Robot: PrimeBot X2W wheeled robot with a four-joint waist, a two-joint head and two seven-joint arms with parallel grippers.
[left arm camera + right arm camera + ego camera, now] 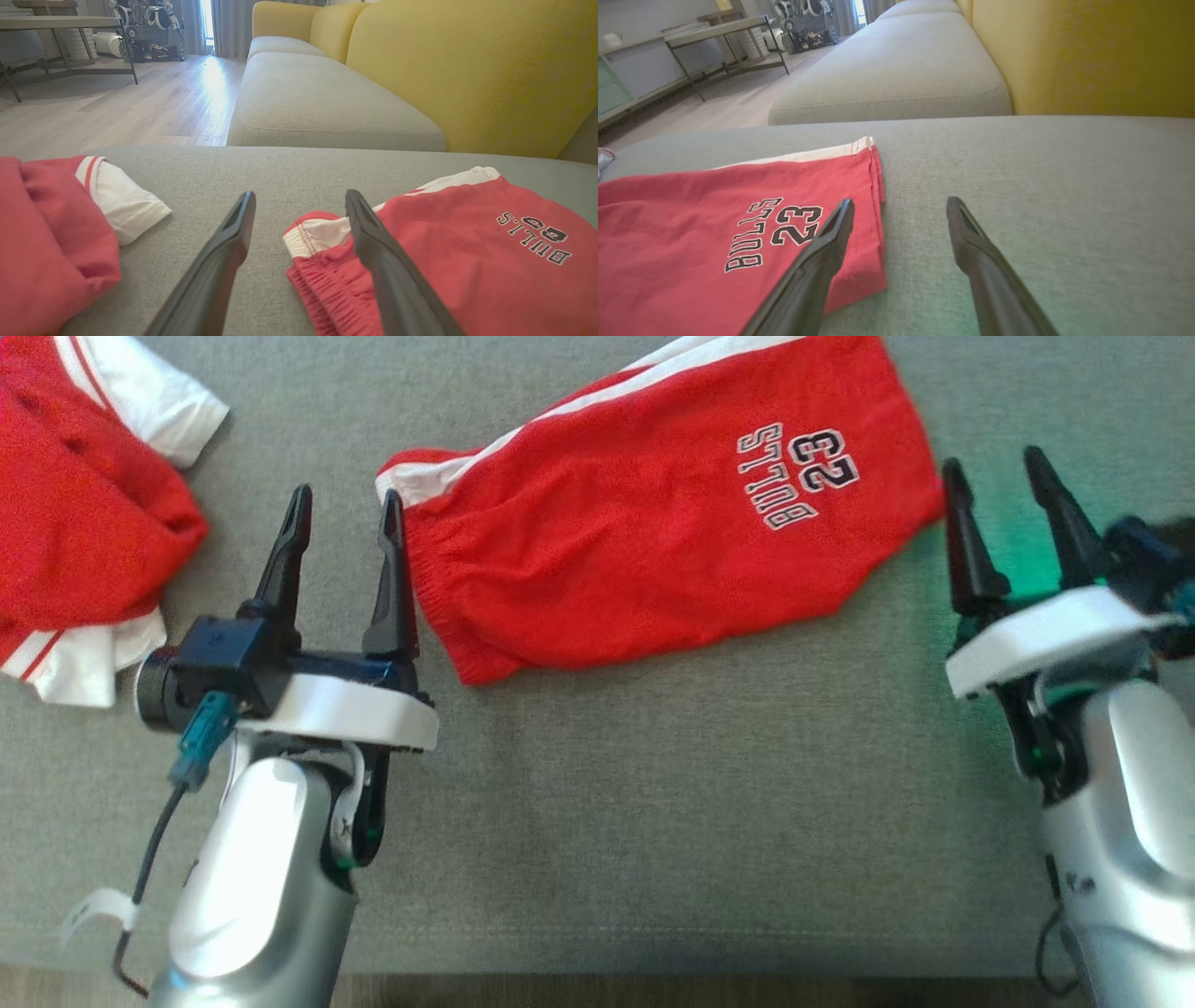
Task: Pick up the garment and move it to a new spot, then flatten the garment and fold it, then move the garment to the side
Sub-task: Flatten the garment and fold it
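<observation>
I hold both grippers empty with fingers spread. The red shorts (653,523) lie flat mid-cushion (653,803), left gripper (346,495) at the waistband (439,588), right gripper (993,457) just beside the hem (920,457). I judge folding is in hand; next I pinch both ends.

Red shorts (653,541): upper hem cut off by the head view's top edge. Second red-and-white garment (84,523): runs past the left edge; type indeterminable. Right gripper (991,462): housing blurred at the right edge. Wheeled machine (149,32) in the background: too small to identify.
</observation>
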